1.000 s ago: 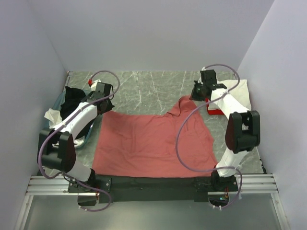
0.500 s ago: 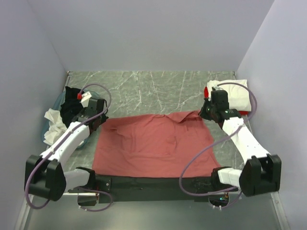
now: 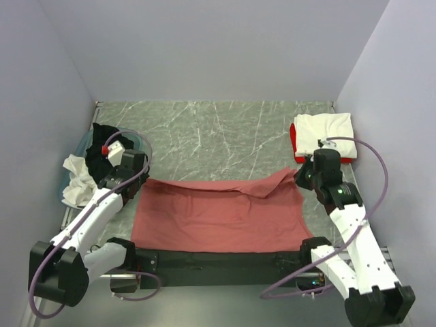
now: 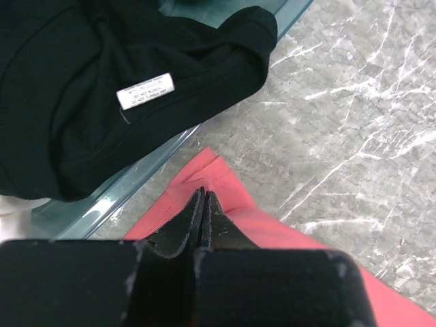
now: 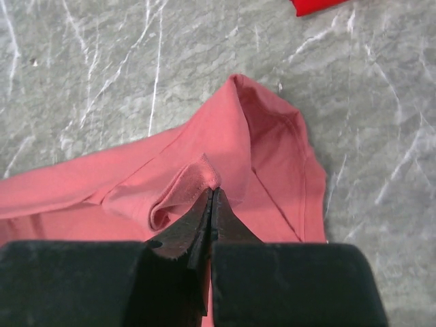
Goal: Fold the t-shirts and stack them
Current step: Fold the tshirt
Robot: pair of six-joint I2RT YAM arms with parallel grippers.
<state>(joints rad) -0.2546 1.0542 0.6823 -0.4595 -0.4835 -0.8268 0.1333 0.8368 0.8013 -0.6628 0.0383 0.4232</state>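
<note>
**Pink shirt pinned at both far corners, fold in hand**

Large salmon-pink cloth t-shirt (image 3: 218,221) lies spread on the grey marbled tabletop (image 3: 218,129), hard against the near edge, between the two arms. Its long axis runs left to right, parallel to that edge. Collar not made out from here, so I cannot tell which way the neck faces.

Left tool (image 4: 203,197): fingers fully together, nipping the far-left corner of the pink shirt. It is a grip slightly in from the very tip, with a bit of folded cloth sticking out past the fingers. Right tool (image 5: 212,194): likewise fully closed, but on a small puckered bunch at the far-right corner, with a flap of cloth doubled over beside it.

Around it: a black cloth shirt (image 4: 82,82) spills over the rim of the teal plastic basin (image 4: 136,180), just beside the left corner. A crumpled white cloth (image 3: 76,178) hangs on the basin's left. At the far right sits a folded cream-white shirt (image 3: 327,129) on a red one (image 3: 295,146), apart from the pink shirt.

Judgement: the step looks like carrying the far edge over towards the near edge, or drawing it flat first.

- Move both tools together, at equal height and pace, so the edge between them stays straight.
- Hold light tension left to right, which should draw out the flap on the right.
- Lift the left corner away from the basin rim and the black shirt, as a snag there seems the likeliest fault.
- The right pinch is bunched, so that side may land creased.
</note>
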